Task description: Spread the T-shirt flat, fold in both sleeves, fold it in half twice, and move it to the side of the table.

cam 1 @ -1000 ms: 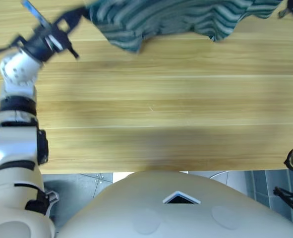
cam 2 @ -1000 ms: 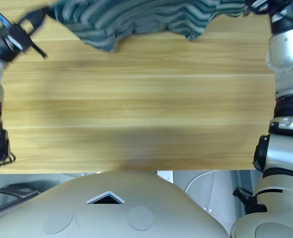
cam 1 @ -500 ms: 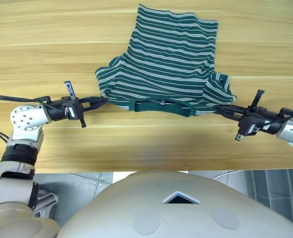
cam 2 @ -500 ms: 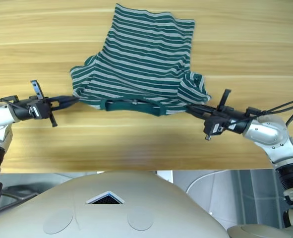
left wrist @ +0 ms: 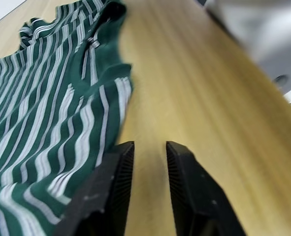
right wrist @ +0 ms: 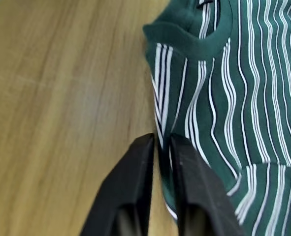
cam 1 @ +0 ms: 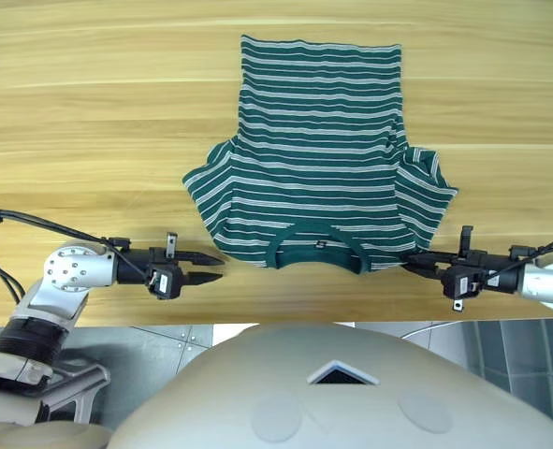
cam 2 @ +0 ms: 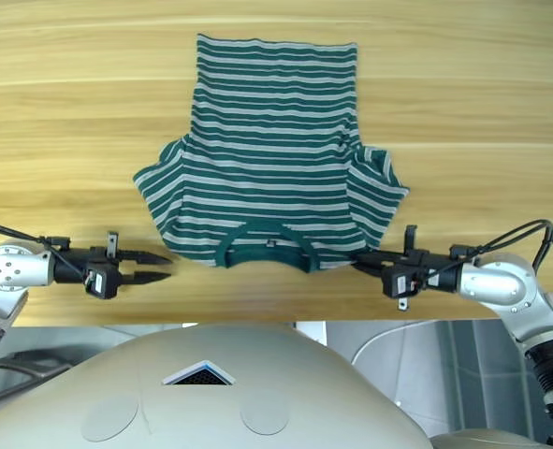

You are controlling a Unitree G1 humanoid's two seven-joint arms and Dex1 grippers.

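The left gripper (cam 1: 216, 268) is low over the wooden table (cam 1: 80, 122), at 8 o'clock from the shirt. Its two fingers are apart and hold nothing, and the tips are just beside the shoulder edge. The T-shirt (cam 1: 318, 159) is dark green with thin white stripes. It lies near the middle of the table, hem toward 12 o'clock and collar (cam 1: 315, 245) toward 6 o'clock. The body is mostly flat, but the left sleeve (cam 1: 209, 182) and the right sleeve (cam 1: 428, 182) are wrinkled. At 4 o'clock, the right gripper (cam 1: 413, 267) has its fingers slightly apart at the shirt's shoulder edge.
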